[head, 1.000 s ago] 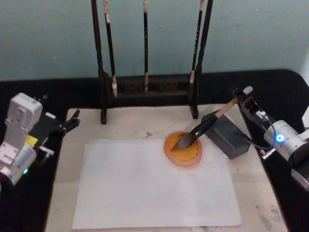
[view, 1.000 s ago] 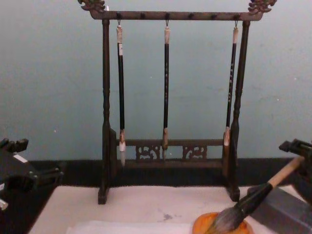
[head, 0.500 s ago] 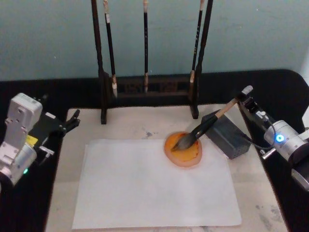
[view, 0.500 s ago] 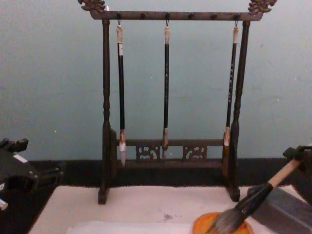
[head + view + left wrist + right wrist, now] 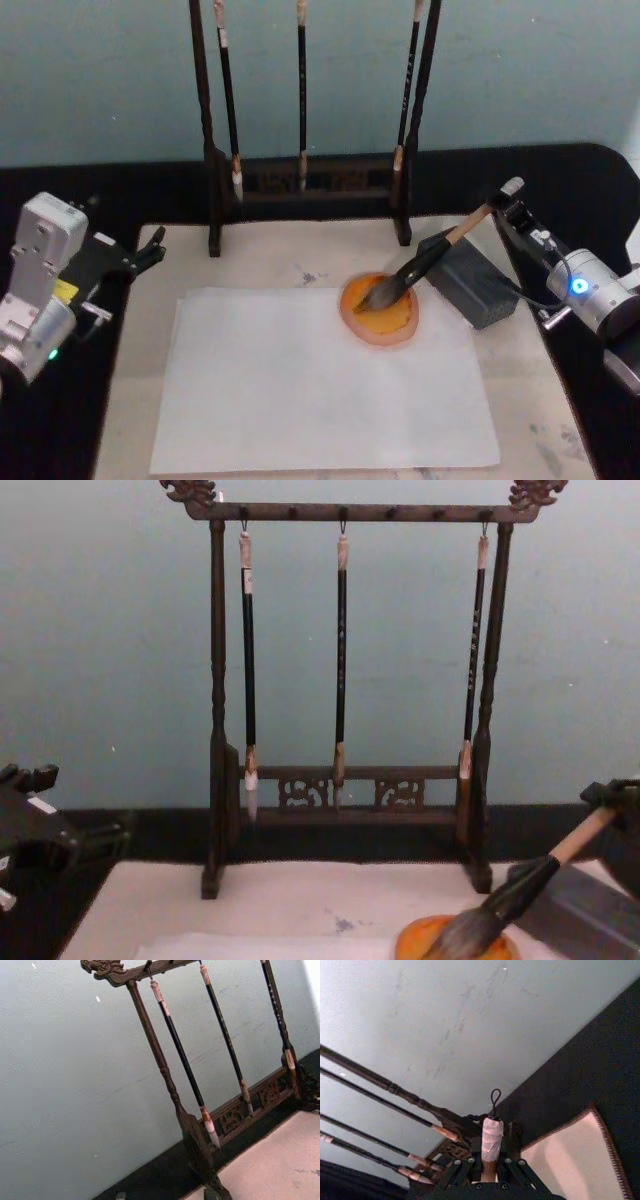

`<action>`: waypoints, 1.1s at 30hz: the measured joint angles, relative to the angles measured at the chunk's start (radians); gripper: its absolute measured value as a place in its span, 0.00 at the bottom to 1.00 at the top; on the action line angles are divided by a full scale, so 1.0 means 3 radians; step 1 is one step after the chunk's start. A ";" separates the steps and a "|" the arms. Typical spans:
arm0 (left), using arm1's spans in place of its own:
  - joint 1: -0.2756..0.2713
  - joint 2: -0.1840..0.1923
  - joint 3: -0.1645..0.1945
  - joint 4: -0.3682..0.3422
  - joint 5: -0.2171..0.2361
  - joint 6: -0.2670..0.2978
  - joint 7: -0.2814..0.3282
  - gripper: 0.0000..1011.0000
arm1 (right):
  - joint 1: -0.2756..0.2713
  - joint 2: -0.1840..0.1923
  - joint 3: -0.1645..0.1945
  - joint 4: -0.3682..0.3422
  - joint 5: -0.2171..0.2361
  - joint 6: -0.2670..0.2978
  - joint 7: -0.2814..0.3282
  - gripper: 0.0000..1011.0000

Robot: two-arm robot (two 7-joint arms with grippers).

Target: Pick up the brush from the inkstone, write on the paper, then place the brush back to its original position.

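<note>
From where I stand, the pale teal wall [image 5: 100,70] backs everything, with the black tabletop [image 5: 90,190] running along its foot. On that lies a large cream mat [image 5: 260,255] bearing a small grey smudge. At the mat's far edge stands a tall dark carved wooden brush stand [image 5: 217,680], and three thin dark brushes [image 5: 341,660] hang tip-down from its top rail.

A thin flat white sheet of paper [image 5: 320,390] covers the near middle of the mat. Just beside its far right corner sits a dark grey rectangular block [image 5: 475,290], and a shallow round orange dish [image 5: 385,322] overlaps that corner.

The large calligraphy brush with the tan wooden handle [image 5: 420,268] lies slanted. Its thick grey-white tuft is down in the orange dish, its black lower shaft leans on the block's edge, and its white top with the black loop points up to the right.

The right gripper [image 5: 505,205] sits at that upper end with the handle running between its two sides. It has closed on the wood.

The left gripper [image 5: 155,250] hovers off the mat's far left corner, fingers parted and holding nothing
</note>
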 joint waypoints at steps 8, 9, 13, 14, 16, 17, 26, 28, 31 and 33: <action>0.0000 0.0000 0.0000 0.0000 0.0000 0.0000 0.0000 1.00 | -0.0048 0.0089 -0.0091 -0.0225 0.0024 0.0005 0.0019 0.15; 0.0000 0.0000 0.0000 0.0000 0.0000 0.0000 0.0000 1.00 | -0.0052 0.0098 -0.0099 -0.0246 0.0030 0.0011 0.0017 0.15; 0.0000 0.0000 0.0000 0.0000 0.0000 0.0000 0.0000 1.00 | -0.0074 0.0146 -0.0133 -0.0351 0.0046 0.0018 -0.0002 0.15; 0.0000 0.0000 0.0000 0.0000 0.0000 0.0000 0.0000 1.00 | -0.0084 0.0166 -0.0149 -0.0397 0.0043 0.0006 -0.0012 0.15; 0.0000 0.0000 0.0000 0.0000 0.0000 0.0000 0.0000 1.00 | -0.0101 0.0196 -0.0175 -0.0470 0.0028 -0.0033 -0.0034 0.15; 0.0000 0.0000 0.0000 0.0000 0.0000 0.0000 0.0000 1.00 | -0.0106 0.0208 -0.0182 -0.0496 0.0019 -0.0050 -0.0042 0.15; 0.0000 0.0000 0.0000 0.0000 0.0000 0.0000 0.0000 1.00 | -0.0194 0.0375 -0.0263 -0.0849 -0.0140 -0.0254 -0.0149 0.15; 0.0000 0.0000 0.0000 0.0000 0.0000 0.0000 0.0000 1.00 | -0.0213 0.0404 -0.0273 -0.0918 -0.0171 -0.0279 -0.0167 0.15; 0.0000 0.0000 0.0000 0.0000 0.0000 0.0000 0.0000 1.00 | -0.0258 0.0460 -0.0283 -0.1065 -0.0226 -0.0331 -0.0200 0.15; 0.0000 0.0000 0.0000 0.0000 0.0000 0.0000 0.0000 1.00 | -0.0298 0.0499 -0.0290 -0.1176 -0.0292 -0.0386 -0.0223 0.15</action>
